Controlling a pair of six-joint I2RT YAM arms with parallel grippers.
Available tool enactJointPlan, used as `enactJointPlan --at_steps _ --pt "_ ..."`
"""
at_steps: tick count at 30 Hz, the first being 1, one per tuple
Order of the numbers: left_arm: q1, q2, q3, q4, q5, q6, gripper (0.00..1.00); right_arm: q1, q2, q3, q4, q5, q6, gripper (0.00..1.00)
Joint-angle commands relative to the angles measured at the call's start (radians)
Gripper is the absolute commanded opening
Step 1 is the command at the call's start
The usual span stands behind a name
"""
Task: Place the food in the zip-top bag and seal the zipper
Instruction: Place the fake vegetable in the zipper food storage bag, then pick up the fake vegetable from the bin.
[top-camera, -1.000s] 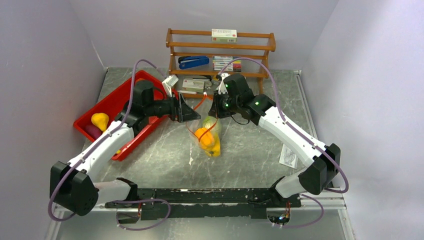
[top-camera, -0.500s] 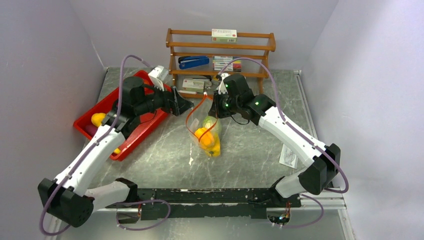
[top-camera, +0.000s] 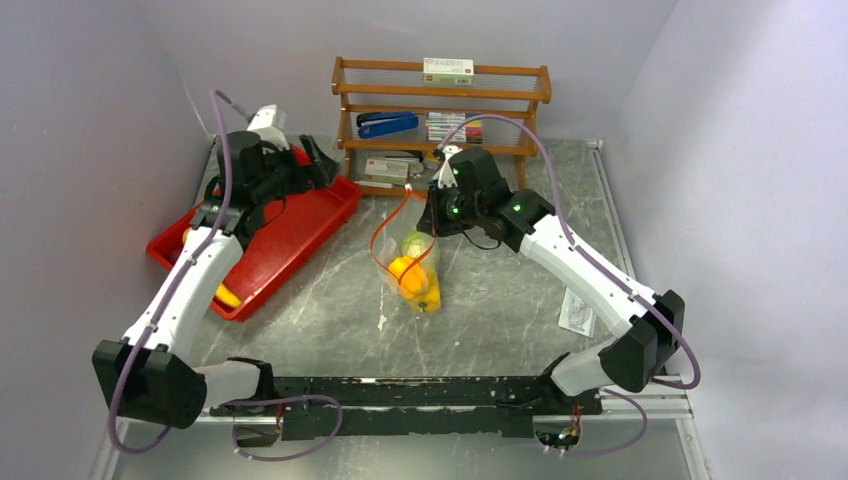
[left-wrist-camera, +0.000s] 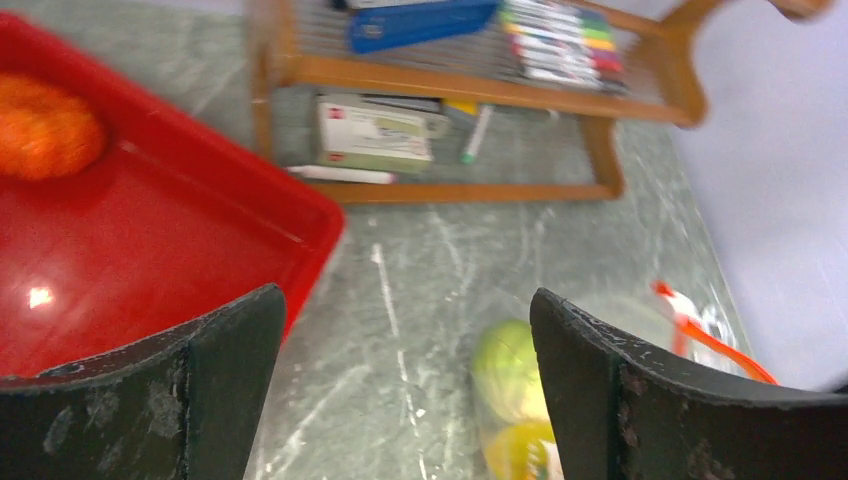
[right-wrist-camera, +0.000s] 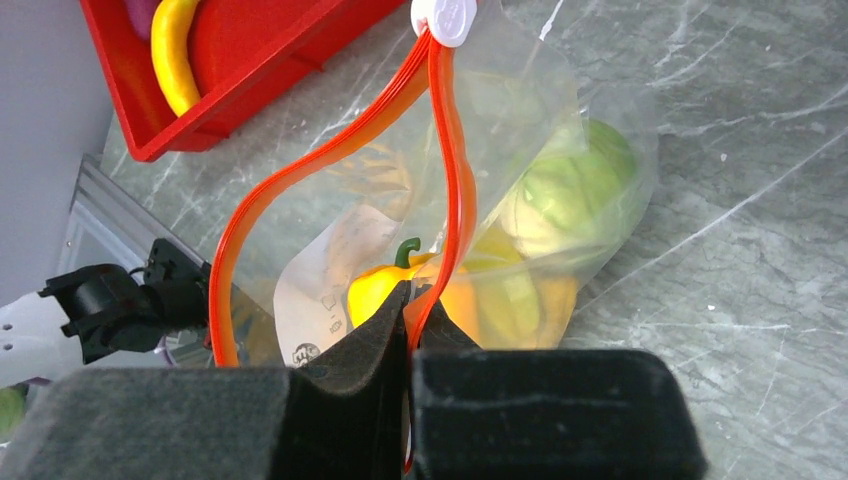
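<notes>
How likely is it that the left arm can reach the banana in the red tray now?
Likely yes. The left arm ends above the far end of the red tray, jaws open and empty; the banana lies uncovered in that tray, with nothing seen between.

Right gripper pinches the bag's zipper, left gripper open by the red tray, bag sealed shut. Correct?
Not sealed: the right wrist view shows the zipper gaping in a wide loop. The right gripper pinches it; the left gripper is open by the red tray.

red tray (top-camera: 296, 228) left of wooden rack (top-camera: 443, 96) holding a blue stapler (top-camera: 388, 123).
</notes>
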Motion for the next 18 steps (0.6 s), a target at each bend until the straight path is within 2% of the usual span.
enactJointPlan --at_steps 1,4,7,11,14,18 --pt "0.126 0.017 -0.045 0.079 0.043 -0.145 0.87 0.007 -0.042 -0.005 0.040 -0.019 0.003 0.00" --pt "0.204 0.055 -0.076 0.120 0.033 -0.225 0.78 0.008 -0.044 -0.010 0.046 -0.025 0.009 0.00" --pt "0.271 0.113 -0.102 0.162 0.031 -0.291 0.77 0.008 -0.047 -0.006 0.043 -0.029 0.015 0.00" --pt "0.355 0.193 -0.154 0.312 0.049 -0.395 0.76 0.011 -0.061 -0.014 0.049 -0.021 0.019 0.00" --pt "0.363 0.257 -0.152 0.377 -0.035 -0.422 0.74 0.014 -0.068 -0.028 0.059 -0.022 0.028 0.00" --pt "0.365 0.330 -0.173 0.487 -0.120 -0.461 0.76 0.017 -0.074 -0.027 0.056 -0.019 0.037 0.00"
